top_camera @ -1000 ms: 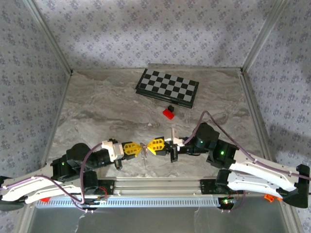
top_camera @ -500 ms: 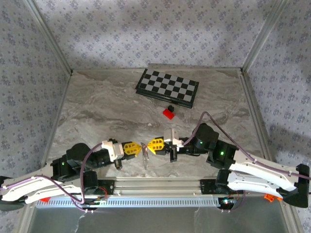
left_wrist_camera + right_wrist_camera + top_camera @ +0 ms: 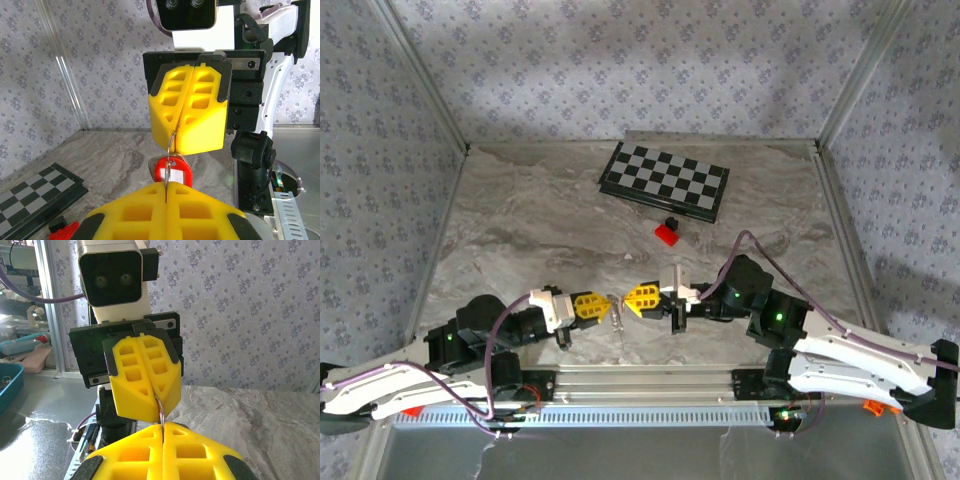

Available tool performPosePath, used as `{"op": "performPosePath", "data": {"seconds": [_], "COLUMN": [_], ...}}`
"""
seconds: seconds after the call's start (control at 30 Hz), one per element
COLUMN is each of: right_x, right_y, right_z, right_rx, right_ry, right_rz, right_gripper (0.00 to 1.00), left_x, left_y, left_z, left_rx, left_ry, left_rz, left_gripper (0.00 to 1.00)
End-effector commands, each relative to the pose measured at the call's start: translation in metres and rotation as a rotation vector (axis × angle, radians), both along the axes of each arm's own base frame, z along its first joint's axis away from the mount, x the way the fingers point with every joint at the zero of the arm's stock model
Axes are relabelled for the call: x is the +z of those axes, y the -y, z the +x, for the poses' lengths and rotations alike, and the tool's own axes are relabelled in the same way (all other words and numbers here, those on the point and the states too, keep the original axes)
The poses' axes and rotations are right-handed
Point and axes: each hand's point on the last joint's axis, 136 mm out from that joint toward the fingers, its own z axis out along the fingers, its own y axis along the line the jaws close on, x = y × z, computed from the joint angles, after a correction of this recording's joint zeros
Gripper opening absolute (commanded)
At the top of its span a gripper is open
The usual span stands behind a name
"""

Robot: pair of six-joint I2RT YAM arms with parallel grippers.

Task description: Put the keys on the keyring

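Your yellow-padded left gripper (image 3: 166, 187) is clamped shut on the thin pale silvery keyring, nose-to-nose with the yellow-padded right gripper (image 3: 177, 145) pinching the tiny red-orange-headed key by its thin ring, above the near edge of the grey marble tabletop (image 3: 520, 250), presumably so keyring meets keyhole.

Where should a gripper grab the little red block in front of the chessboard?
Probably the red block across its body, straight down from above: it lies low on the table with bare surface left and right, while a black piece sits at its far end, toward the chessboard.
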Motion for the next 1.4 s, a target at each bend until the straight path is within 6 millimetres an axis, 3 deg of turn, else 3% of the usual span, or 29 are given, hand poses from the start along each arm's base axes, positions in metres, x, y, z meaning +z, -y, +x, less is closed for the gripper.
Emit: {"op": "performPosePath", "data": {"seconds": [0.0, 1.37], "right_x": [0.007, 0.002], "right_y": [0.0, -0.006], "right_z": [0.001, -0.009], "right_rx": [-0.007, 0.062], "right_ry": [0.031, 0.031], "right_rz": [0.03, -0.013], "right_gripper": [0.0, 0.0], "left_x": [0.019, 0.02], "left_y": [-0.003, 0.0], "left_z": [-0.004, -0.004], "left_rx": [-0.014, -0.017], "left_ry": [0.01, -0.003], "left_rz": [-0.063, -0.037], "left_gripper": [0.0, 0.0]}}
